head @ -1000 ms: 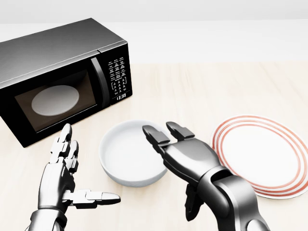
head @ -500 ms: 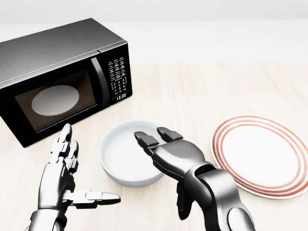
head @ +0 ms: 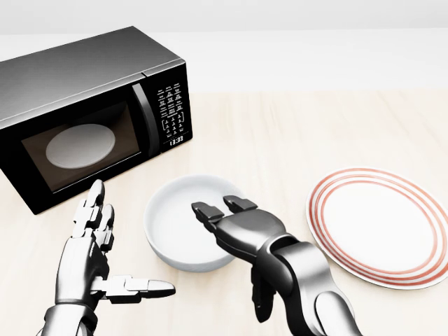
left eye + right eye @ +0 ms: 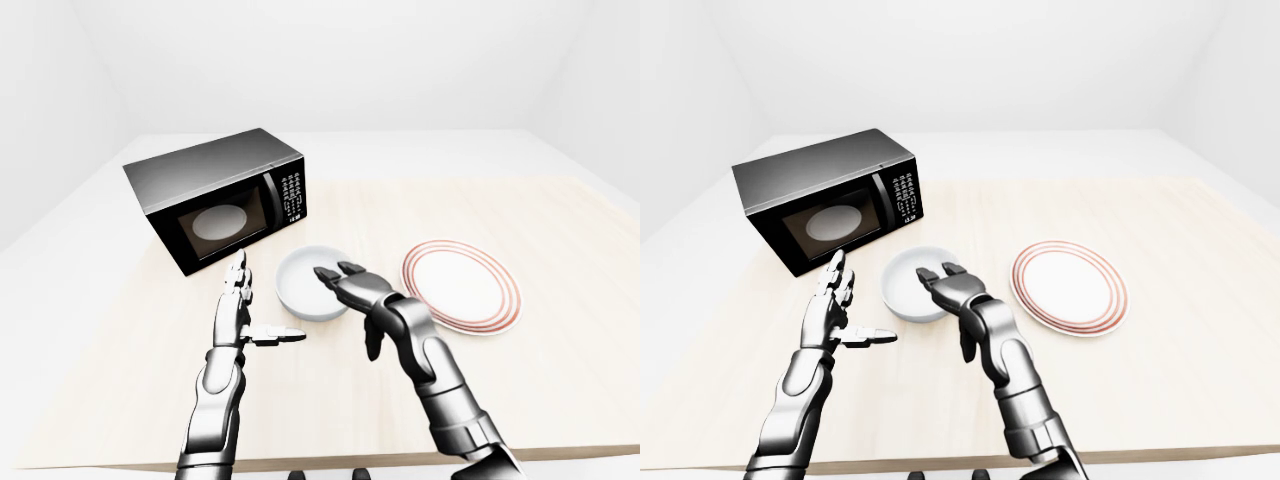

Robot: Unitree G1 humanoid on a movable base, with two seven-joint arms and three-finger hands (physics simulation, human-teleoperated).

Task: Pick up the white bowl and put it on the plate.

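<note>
Pale wooden table [image 3: 294, 126]: your white bowl [image 3: 178, 224] sits mid-table, plate [image 3: 381, 227] beside it rightward. Right hand [image 3: 241, 227], fingers spread, overlaps the bowl's rim, possibly touching; left hand [image 3: 94, 255] spread, apart.

White bowl [image 3: 183, 222], red-ringed white plate [image 3: 381, 227], black microwave [image 3: 84, 112], pale wood table [image 3: 294, 133]

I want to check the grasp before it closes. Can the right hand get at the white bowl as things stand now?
Probably yes. The right hand is open over the white bowl, its fingers past the rim nearest the plate; nothing lies between. The left hand stays aside.
</note>
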